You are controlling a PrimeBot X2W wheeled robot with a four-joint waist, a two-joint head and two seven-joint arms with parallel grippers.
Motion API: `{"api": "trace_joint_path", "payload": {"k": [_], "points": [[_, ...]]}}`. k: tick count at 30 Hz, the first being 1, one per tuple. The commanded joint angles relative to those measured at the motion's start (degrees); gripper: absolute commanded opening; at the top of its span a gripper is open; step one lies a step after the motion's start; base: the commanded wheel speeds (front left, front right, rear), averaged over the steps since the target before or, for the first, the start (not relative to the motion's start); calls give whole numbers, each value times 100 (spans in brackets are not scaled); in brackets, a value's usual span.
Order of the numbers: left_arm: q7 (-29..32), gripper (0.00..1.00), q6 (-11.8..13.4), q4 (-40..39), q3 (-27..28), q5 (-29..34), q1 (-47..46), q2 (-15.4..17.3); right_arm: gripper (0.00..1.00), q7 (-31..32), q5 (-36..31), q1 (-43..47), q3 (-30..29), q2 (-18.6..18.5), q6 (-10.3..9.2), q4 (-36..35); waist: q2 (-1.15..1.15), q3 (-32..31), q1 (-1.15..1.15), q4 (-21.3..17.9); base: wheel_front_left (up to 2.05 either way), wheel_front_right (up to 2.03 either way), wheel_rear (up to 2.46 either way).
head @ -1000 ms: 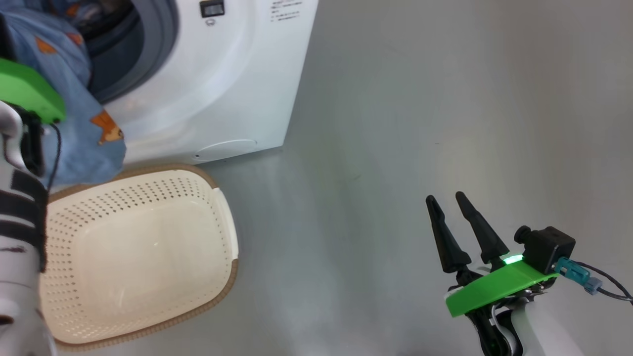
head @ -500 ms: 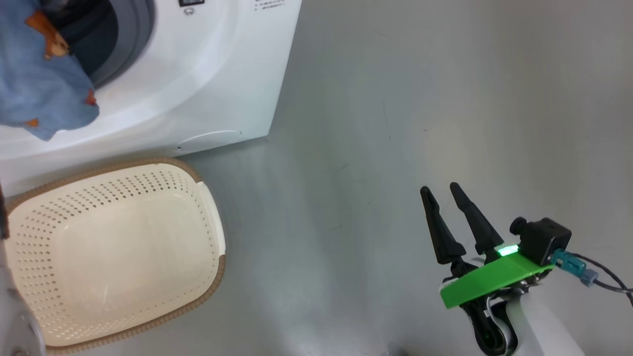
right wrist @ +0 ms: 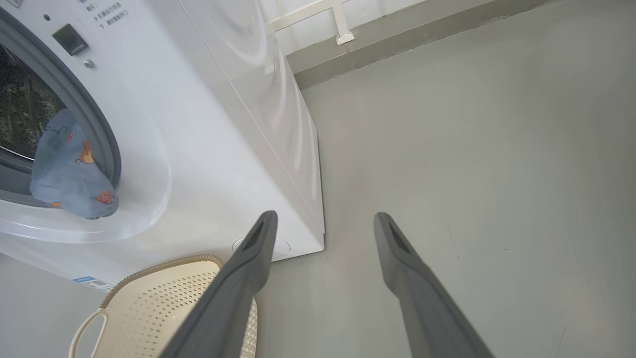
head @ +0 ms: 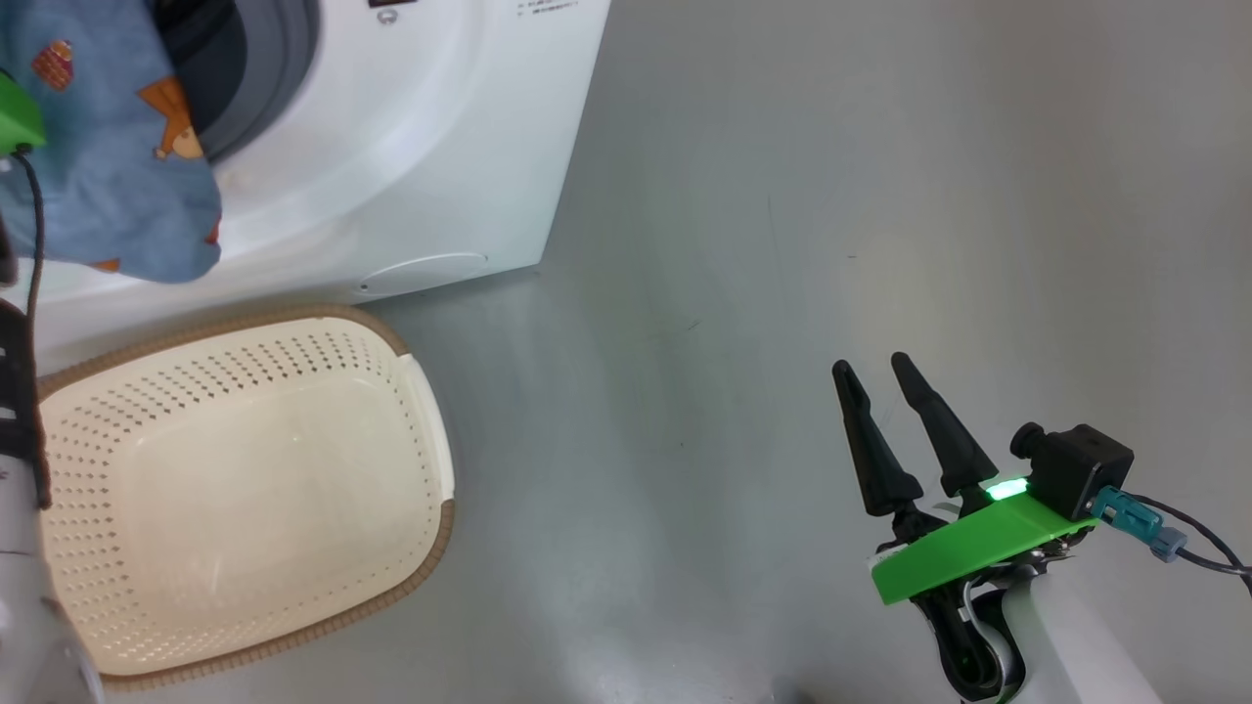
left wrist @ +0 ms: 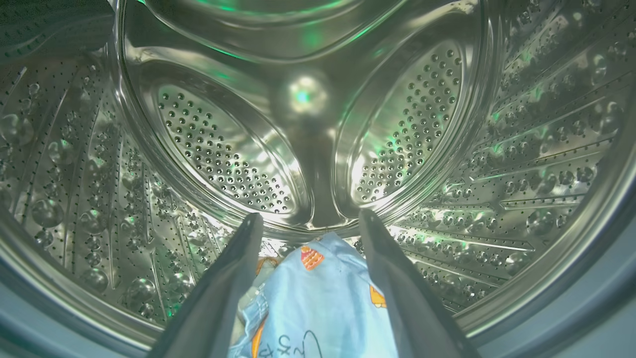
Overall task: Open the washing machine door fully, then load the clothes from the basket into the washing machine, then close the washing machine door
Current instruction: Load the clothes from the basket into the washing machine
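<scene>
Now our left gripper [left wrist: 309,215] is inside the washing machine [head: 411,147], jaws wide apart, the clothes [left wrist: 323,298] loose between them and partly hanging out the front. We should push them deeper. Our right gripper [head: 871,363] has jaws apart too.

The right gripper [head: 870,364] is showing two long black fingers [head: 877,460], thin at the tip and fatter at the bottom, like carrots. Up close they are looking dark grey, each with a long slot [right wrist: 255,234]. A bright green plate [head: 968,555] is sitting behind them, and a small green light [head: 1007,487] is glowing on it. A black box [head: 1084,469] is riding on the plate, with a blue-green plug [head: 1127,512] sticking out and a thin dark cable [head: 1211,565] trailing away. The right arm [head: 1071,650] is looking white and smooth. The left arm [head: 15,587] is wearing black straps [head: 18,411], and a black wire [head: 34,235] is running to a green piece [head: 14,119]. The left gripper [left wrist: 310,216] is showing grey fingers too.
</scene>
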Motion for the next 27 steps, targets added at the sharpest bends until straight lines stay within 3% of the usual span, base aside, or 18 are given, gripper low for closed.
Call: {"api": "trace_joint_path", "payload": {"k": [1, 12, 27], "points": [[-29, 100, -10, -98, 84, 8, 111, 192, 100, -43, 49, -4, 78, -19, 9, -130, 0, -3, 0, 20, 0, 0, 0], [-29, 100, -88, -139, 235, -149, 700, -102, 100, -43, 23, 36, 8, -40, 9, -138, 0, -74, 0, 188, 0, 0, 0], [-29, 100, -157, -1243, 262, -67, 2103, -561, 100, -43, -36, 102, -194, -186, 9, -192, 0, -195, 0, 554, 0, 0, 0]]}}
